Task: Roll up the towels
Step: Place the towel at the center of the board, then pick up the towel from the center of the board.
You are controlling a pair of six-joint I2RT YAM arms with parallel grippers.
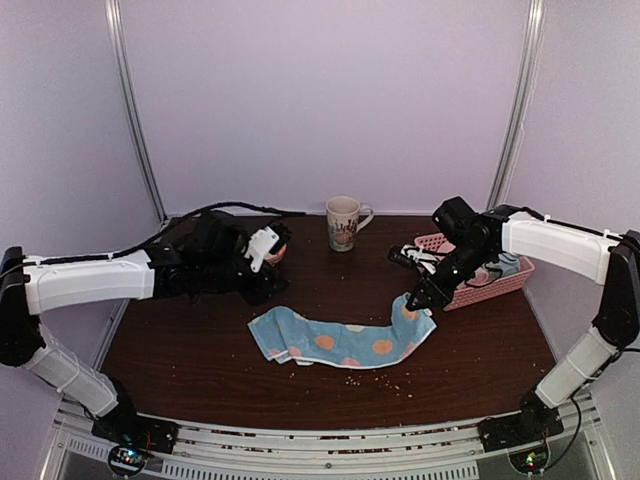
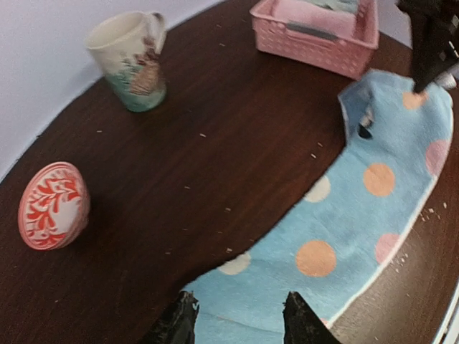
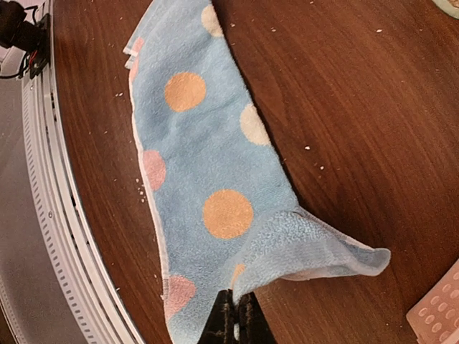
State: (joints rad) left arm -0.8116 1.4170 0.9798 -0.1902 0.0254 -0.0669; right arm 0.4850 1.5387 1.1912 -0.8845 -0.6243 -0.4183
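- I see 1 towel, light blue with orange, pink and white dots. It lies lengthwise across the middle of the table, closer to the near edge than the far one.
- Right gripper: the jaws are pinched together on the towel's right corner. That corner is lifted off the wood and folded into a small flap, and the rest lies flat.
- Left gripper: the jaws stand partly apart over the towel's left end, with cloth showing between the 2 fingers. I see no grip on it.
- The towel's long near edge runs near the rail, with a strip of bare wood and crumbs between.
- The basket sits at the right edge, just behind the right gripper and apart from the towel. Something lies inside, but I can't tell what.
- The mug stands upright at the far edge, well apart from the towel.
- A round red-and-white piece rests far left, beside the left wrist.
- Bare wood lies between towel and mug, and left of the towel.
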